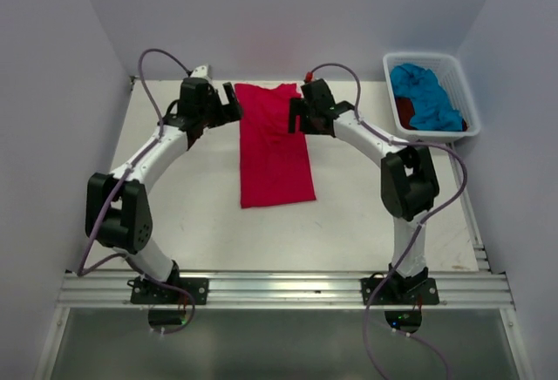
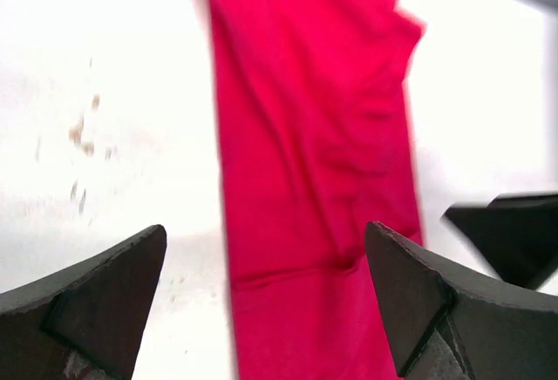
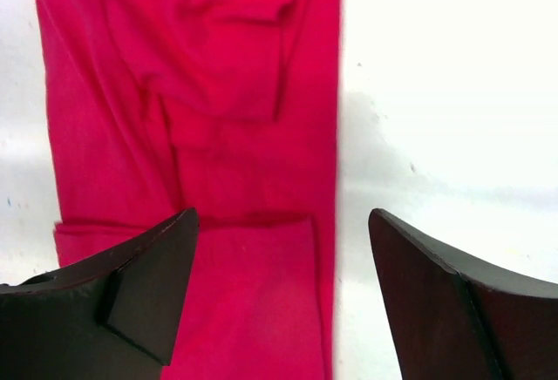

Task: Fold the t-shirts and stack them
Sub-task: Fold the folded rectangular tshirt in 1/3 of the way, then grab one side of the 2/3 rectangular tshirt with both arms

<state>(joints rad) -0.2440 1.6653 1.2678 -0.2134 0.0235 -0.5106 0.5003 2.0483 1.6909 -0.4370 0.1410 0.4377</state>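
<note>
2 grippers, and I see both with jaws spread wide, gripping nothing. The left gripper point(image 1: 230, 103) hangs at the far left edge of the red-pink shirt point(image 1: 275, 158), and the right gripper point(image 1: 296, 115) at its far right edge. The shirt lies folded into a long narrow strip running near to far on the table point(image 1: 183, 214). The turquoise shirt point(image 1: 427, 97) and dark red shirt point(image 1: 404, 110) sit bundled in the white basket point(image 1: 462, 92), far right.

Bright red-pink t-shirt point(image 1: 275, 149), turquoise t-shirt point(image 1: 427, 97), dark red t-shirt point(image 1: 404, 108), white basket point(image 1: 418, 56), white table point(image 1: 192, 206)
</note>
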